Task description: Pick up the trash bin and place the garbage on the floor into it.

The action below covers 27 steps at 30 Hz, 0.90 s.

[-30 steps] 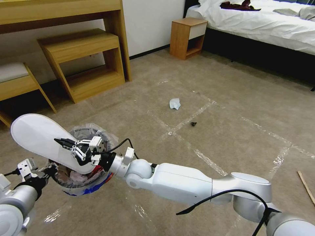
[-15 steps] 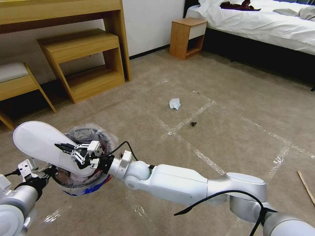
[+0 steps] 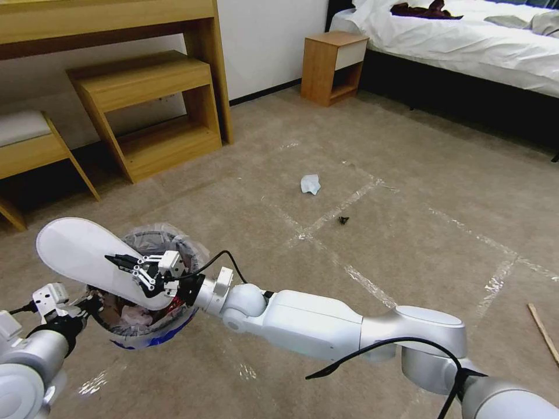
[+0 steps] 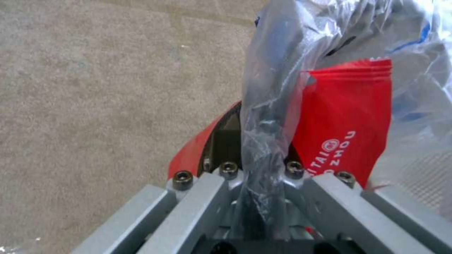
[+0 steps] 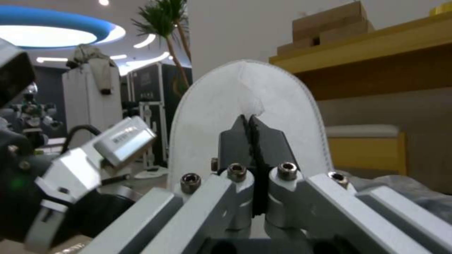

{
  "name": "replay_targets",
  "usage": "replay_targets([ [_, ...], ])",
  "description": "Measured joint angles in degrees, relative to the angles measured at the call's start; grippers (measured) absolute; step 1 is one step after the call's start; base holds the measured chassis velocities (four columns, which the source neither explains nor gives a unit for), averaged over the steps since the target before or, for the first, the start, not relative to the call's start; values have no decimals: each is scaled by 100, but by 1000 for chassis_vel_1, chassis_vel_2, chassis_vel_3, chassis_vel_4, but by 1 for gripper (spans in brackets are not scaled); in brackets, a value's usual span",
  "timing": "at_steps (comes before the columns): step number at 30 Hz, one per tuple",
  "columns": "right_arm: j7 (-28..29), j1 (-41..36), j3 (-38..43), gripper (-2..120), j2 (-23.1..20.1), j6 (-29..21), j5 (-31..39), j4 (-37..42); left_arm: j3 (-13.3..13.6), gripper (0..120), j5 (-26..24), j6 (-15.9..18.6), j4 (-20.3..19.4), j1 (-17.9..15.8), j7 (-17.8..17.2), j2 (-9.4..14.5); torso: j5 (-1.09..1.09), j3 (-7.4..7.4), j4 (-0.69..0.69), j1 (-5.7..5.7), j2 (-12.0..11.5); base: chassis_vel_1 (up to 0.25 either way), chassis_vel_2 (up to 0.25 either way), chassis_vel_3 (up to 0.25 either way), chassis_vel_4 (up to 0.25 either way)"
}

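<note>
Carpet (image 3: pixel 407 174): one tissue (image 3: pixel 310 184), one slipper (image 3: pixel 87 256)

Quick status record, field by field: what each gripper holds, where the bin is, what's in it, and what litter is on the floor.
left gripper: shut on the trash bin's rim and plastic liner, low on the robot's left
right gripper: shut on the white slipper, holding it over the bin's mouth
trash bin: held at its rim by the left gripper
bin contents: red wrapper, some pale litter
floor litter: white tissue wad, small dark scrap, wooden stick at the far right
</note>
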Motion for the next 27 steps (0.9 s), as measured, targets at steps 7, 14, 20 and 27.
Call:
replay_targets([
  [7,-1,5,41,0,99,50,-51,-254,5,1,1,0,-17,-1,1,3,0,0,0,0,0,0,0,0,0],
  [14,50,-55,41,0,122,31,-134,-244,7,1,-3,-2,-29,-11,4,3,0,0,0,0,0,0,0,0,0],
  [20,54,-69,61,14,27,-88,-151,-71,10,1,-6,-2,-29,-16,16,1,0,0,0,0,0,0,0,0,0],
  [27,72,-22,107,38,-32,-141,-151,78,18,1,-15,-3,-1,-57,18,6,0,0,0,0,0,0,0,0,0],
])
